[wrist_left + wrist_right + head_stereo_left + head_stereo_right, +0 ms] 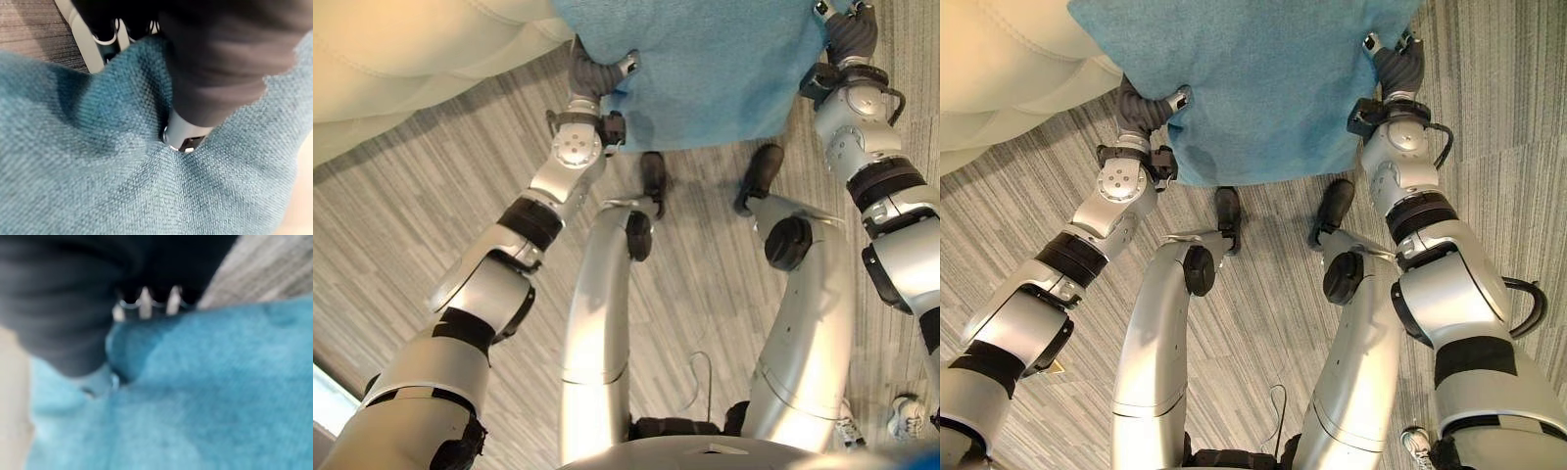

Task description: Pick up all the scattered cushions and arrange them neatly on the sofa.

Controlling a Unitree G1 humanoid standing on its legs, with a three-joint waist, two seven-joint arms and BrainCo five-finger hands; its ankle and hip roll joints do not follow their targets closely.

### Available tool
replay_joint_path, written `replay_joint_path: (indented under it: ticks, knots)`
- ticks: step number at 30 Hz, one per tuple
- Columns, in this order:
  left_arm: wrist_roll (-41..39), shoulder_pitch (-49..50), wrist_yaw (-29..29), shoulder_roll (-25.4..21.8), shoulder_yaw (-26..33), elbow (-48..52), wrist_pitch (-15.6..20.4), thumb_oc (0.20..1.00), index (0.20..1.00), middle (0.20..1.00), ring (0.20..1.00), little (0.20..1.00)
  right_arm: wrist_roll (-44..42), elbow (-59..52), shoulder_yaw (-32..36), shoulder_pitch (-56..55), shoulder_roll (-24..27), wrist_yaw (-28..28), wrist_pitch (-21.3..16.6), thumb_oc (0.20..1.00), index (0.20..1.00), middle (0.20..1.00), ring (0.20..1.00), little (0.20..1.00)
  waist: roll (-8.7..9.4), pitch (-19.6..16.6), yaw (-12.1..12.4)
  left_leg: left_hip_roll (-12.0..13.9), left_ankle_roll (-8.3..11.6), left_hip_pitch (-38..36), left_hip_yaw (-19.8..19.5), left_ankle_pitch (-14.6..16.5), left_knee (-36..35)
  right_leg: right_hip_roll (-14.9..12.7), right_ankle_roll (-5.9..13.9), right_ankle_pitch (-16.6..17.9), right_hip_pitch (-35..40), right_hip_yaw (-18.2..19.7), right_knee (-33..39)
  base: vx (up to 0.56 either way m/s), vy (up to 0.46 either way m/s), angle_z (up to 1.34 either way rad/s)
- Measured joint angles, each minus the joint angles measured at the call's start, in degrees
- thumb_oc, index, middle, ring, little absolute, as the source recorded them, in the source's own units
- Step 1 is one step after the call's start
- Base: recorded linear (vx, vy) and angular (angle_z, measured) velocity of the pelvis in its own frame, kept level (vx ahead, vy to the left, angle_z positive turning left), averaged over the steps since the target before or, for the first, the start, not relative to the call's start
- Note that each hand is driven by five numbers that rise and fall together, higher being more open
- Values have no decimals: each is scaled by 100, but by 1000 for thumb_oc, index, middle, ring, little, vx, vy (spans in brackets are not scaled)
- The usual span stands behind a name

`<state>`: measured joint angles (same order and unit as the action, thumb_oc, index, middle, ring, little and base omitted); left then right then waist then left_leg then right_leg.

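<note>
We reach both arms forward, elbows bent. Our left hand (1148, 110) and right hand (1397, 61) sit at opposite edges of the blue cushion (1253, 78), thumbs pressing into the fabric and fingers wrapped round its edges.

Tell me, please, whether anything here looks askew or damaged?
Nothing stands out. The blue cushion is intact, held level above the floor between the left hand and right hand, near the cream sofa.

cushion (1253, 88): matt woven cloth | sofa (421, 49): smooth | floor (401, 225): ribbed carpet
</note>
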<state>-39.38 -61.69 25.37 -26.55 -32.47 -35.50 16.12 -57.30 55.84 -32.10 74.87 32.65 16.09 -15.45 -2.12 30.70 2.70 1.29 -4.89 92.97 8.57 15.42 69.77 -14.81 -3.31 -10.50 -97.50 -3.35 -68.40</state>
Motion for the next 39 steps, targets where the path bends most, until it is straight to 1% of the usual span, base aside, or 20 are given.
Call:
replay_joint_path:
  ticks: [5, 9, 11, 12, 13, 14, 16, 19, 20, 24, 25, 28, 29, 30, 32, 34, 35, 36, 38, 39]
  knots:
    - [3, 78, 4, 52, 190, 0, 0, 200, 200, 200, 200, 200, 33, -313, 238, -116, -2, 9, -66, 200, 200, 200, 200, 200, 7, -1, -37, 11, -1, -5, -8, -23, -43, 58, -5, 49, 25, 12, 84, -24, -7, -4]
    - [9, 266, 12, 131, 732, 239, -1, 200, 200, 200, 200, 200, 593, -822, 375, -121, 37, 196, -79, 200, 200, 200, 200, 200, 31, -16, -225, -33, 3, -317, -20, -482, -1086, 134, 64, 490, 429, -115, 1140, -60, -22, -2]
    - [13, 324, 11, 140, 735, 270, -2, 200, 200, 200, 200, 200, 780, -901, 416, -167, 26, 250, -88, 200, 200, 200, 200, 200, 87, -61, -237, -39, 2, -543, 3, -631, -1465, 181, 110, 671, 645, -123, 1537, -128, -36, -6]
    - [17, 503, 11, 159, 965, 534, -24, 200, 200, 200, 200, 200, 1101, -1190, 614, -339, -12, 381, -83, 200, 200, 200, 200, 200, 104, -40, -317, -52, -8, -914, 8, -825, -1992, 191, 101, 842, 1063, -242, 2068, -134, -16, 1]
    - [21, 682, 10, 192, 1011, 611, -24, 200, 200, 200, 200, 200, 1235, -1296, 678, -548, -104, 455, -84, 200, 200, 200, 200, 200, 113, -42, -361, -97, 19, -1180, -31, -918, -2250, 225, 139, 911, 1350, -285, 2307, -110, -19, 7]
    - [64, 901, 8, 298, 1020, 655, -16, 200, 200, 200, 200, 200, 1390, -1435, 714, -880, -203, 492, -104, 200, 200, 200, 200, 200, 157, -167, -369, -156, 45, -1389, -69, -957, -2428, 237, 167, 926, 1540, -276, 2447, -103, -28, 6]
    - [74, 1669, 5, 465, 1135, 1120, 89, 200, 200, 200, 200, 200, 1898, -2131, 1096, -1872, -389, 587, -236, 200, 200, 200, 200, 200, 256, -833, -364, -176, 87, -1536, -136, -955, -2662, 282, 268, 846, 1698, -283, 2585, -97, -67, 8]
    - [78, 1991, -2, 529, 1304, 1371, 112, 200, 200, 200, 200, 200, 2342, -2693, 1478, -2382, -564, 690, -267, 200, 200, 200, 200, 200, 274, -821, -375, -193, 144, -2042, -286, -988, -2869, 281, 237, 810, 2270, -463, 2758, -49, -65, 12]
    - [81, 2180, -4, 604, 1296, 1394, 118, 200, 200, 200, 200, 200, 2569, -2863, 1548, -2601, -690, 717, -284, 200, 200, 200, 200, 200, 278, -829, -359, -218, 192, -2416, -390, -1007, -3009, 275, 231, 769, 2674, -544, 2851, -60, -115, 20]
    - [211, 2793, -37, 697, 1314, 1765, 233, 200, 200, 200, 200, 200, 3047, -3509, 1680, -3265, -799, 743, -374, 200, 200, 200, 200, 200, 279, -829, -320, -280, 312, -3146, -626, -1087, -3393, 255, 221, 689, 3466, -782, 3108, -43, -108, 22]
    - [268, 3131, -88, 729, 1353, 1993, 250, 200, 200, 200, 200, 200, 3225, -3696, 1723, -3537, -796, 744, -374, 200, 200, 200, 200, 200, 292, -835, -298, -308, 407, -3569, -794, -1155, -3693, 254, 205, 639, 3922, -945, 3264, -24, -185, 41]
    - [296, 3690, -278, 749, 1353, 2096, 264, 200, 200, 200, 200, 200, 3520, -3904, 1741, -4165, -882, 742, -367, 200, 200, 200, 200, 200, 310, -838, -234, -311, 544, -4396, -1123, -1393, -4337, 279, 181, 628, 4838, -1310, 3718, 3, -105, 42]
    - [296, 3866, -290, 787, 1333, 2093, 266, 200, 200, 200, 200, 200, 3583, -3905, 1719, -4354, -980, 739, -364, 200, 200, 200, 200, 200, 376, -890, -219, -315, 585, -4643, -1187, -1440, -4483, 305, 172, 622, 5073, -1369, 3850, -9, -106, 42]
    - [299, 4256, -382, 748, 1394, 2099, 275, 200, 200, 200, 200, 200, 3757, -3922, 1706, -4696, -1132, 670, -327, 200, 200, 200, 200, 200, 418, -922, -130, -285, 621, -5222, -1351, -1476, -4833, 345, 167, 553, 5673, -1502, 3993, -31, -101, 50]
    - [319, 4687, -547, 728, 1371, 2103, 278, 200, 200, 200, 200, 200, 3845, -3922, 1694, -5148, -1308, 652, -301, 200, 200, 200, 200, 200, 381, -988, -150, -310, 667, -5785, -1609, -1576, -5071, 425, 227, 478, 6294, -1451, 4077, -17, -58, 67]
    - [427, 4978, -634, 674, 1321, 2108, 276, 200, 200, 200, 200, 200, 3844, -3907, 1716, -5509, -1448, 642, -278, 200, 200, 200, 200, 200, 410, -1098, -147, -325, 709, -6237, -1871, -1622, -5289, 586, 321, 343, 6839, -1206, 4359, 45, -104, 57]
    - [465, 5091, -665, 635, 1350, 2111, 280, 200, 200, 200, 200, 200, 3844, -3897, 1683, -5533, -1471, 616, -235, 200, 200, 200, 200, 200, 419, -1171, -57, -278, 723, -6320, -1877, -1631, -5347, 642, 315, 349, 6930, -1206, 4423, 61, -153, 19]
    - [477, 5223, -717, 600, 1433, 2117, 262, 200, 200, 200, 200, 200, 3843, -3896, 1686, -5606, -1478, 509, -198, 200, 200, 200, 200, 200, 415, -1181, 24, -217, 785, -6593, -1880, -1685, -5530, 711, 313, 424, 7215, -1215, 4656, 30, -110, 2]
    - [525, 5448, -782, 505, 1506, 2130, 254, 200, 200, 200, 200, 200, 3843, -3894, 1645, -5742, -1451, 372, -148, 200, 200, 200, 200, 200, 376, -1218, 62, -157, 838, -7031, -2034, -1781, -5878, 833, 305, 493, 7754, -1369, 4990, 24, -164, 26]
    - [593, 5637, -815, 483, 1600, 2262, 193, 200, 200, 200, 200, 200, 3844, -3906, 1635, -5890, -1408, 275, -112, 200, 200, 200, 200, 200, 366, -1299, 73, -81, 918, -7368, -2177, -1854, -6183, 930, 309, 579, 8182, -1522, 5397, -1, -118, 39]
